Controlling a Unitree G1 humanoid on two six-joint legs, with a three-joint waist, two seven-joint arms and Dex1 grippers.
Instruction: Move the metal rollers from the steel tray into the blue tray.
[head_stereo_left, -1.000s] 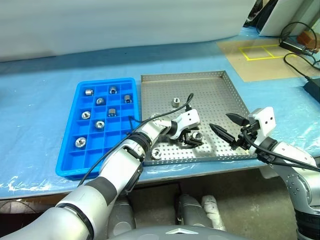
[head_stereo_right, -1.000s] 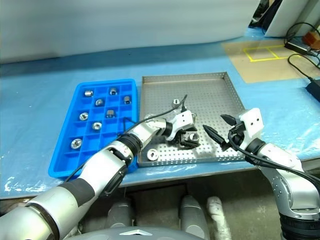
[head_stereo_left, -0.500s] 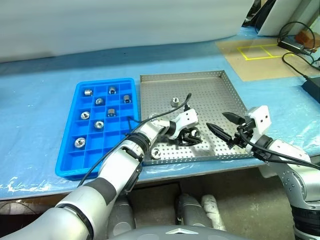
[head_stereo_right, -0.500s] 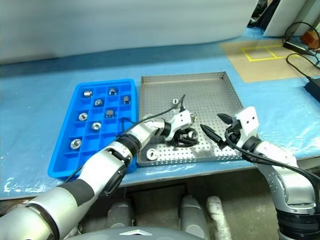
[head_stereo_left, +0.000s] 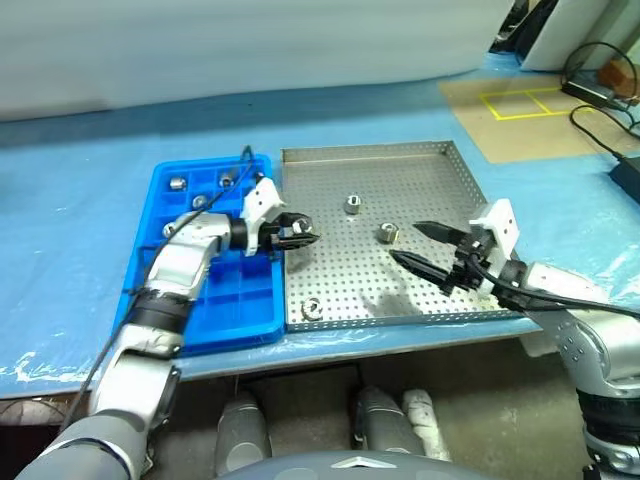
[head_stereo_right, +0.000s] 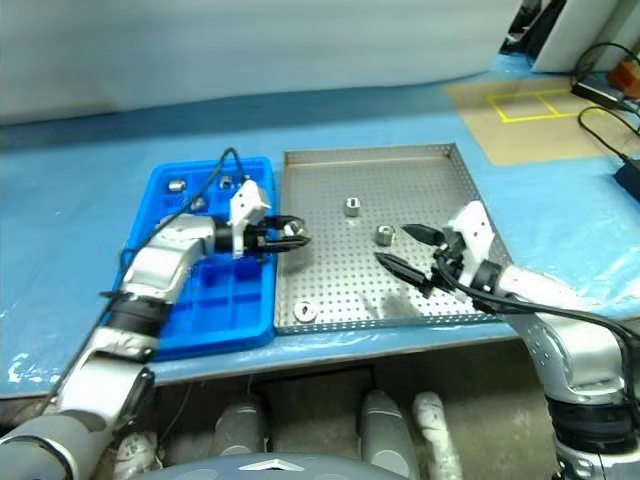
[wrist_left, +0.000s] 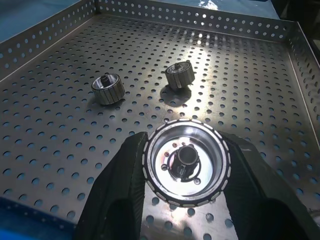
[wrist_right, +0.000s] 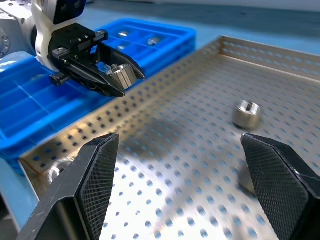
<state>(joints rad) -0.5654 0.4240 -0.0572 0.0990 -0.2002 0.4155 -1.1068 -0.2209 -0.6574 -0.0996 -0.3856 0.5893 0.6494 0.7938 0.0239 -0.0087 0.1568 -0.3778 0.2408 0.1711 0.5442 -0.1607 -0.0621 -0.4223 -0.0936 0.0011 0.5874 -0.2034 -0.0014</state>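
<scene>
Carrying one roller (wrist_left: 186, 168) clamped between its fingers, the left gripper (head_stereo_left: 297, 234) hangs over the steel tray's (head_stereo_left: 440, 150) left rim, just beside the blue tray (head_stereo_left: 255, 325). Best to settle over an empty compartment, then lower before letting go. The right gripper (head_stereo_left: 432, 250) hovers wide open over the steel tray, to the right of three loose rollers (head_stereo_left: 352, 204).

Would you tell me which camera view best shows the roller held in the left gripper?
The left wrist view: the held roller fills the middle, end-on, between both fingers. The right wrist view shows it side-on in the left gripper. The eye views show only a speck.
</scene>
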